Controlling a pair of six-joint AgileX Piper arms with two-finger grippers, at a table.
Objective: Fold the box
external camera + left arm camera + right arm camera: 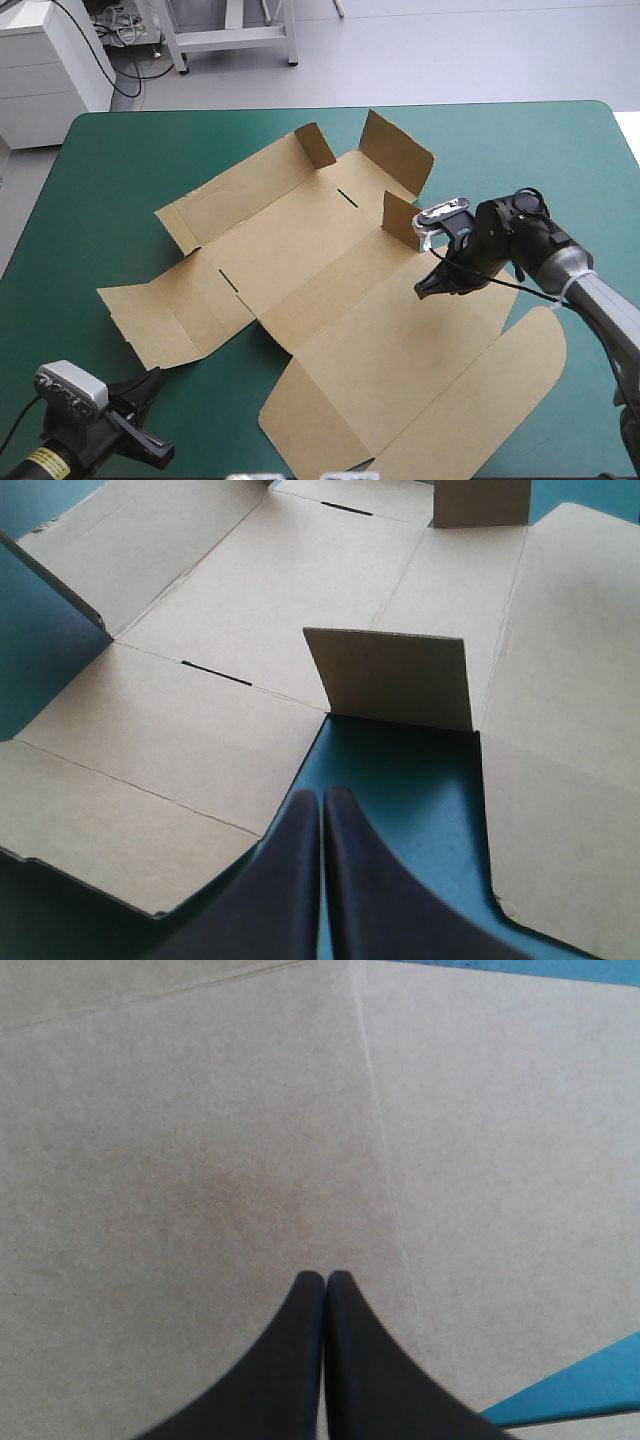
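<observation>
The brown box point(330, 270) lies opened out as a cut sheet across the middle of the teal-green table. Two flaps point(395, 150) stand raised at its far edge, and a small flap point(400, 218) stands up by my right gripper. My right gripper point(428, 290) is shut and hovers tip-down over the sheet's right panel; in its wrist view the gripper point(325, 1280) points at plain board beside a crease point(385, 1160). My left gripper point(155, 380) is shut, off the box near the table's front left corner. Ahead of that gripper point(322, 798) a small flap point(390, 675) stands upright.
The large rounded lid panel point(480, 400) reaches toward the table's front right edge. A side panel point(165, 310) lies flat just beyond my left gripper. Teal-green cover point(560, 160) shows on the far right and along the left side.
</observation>
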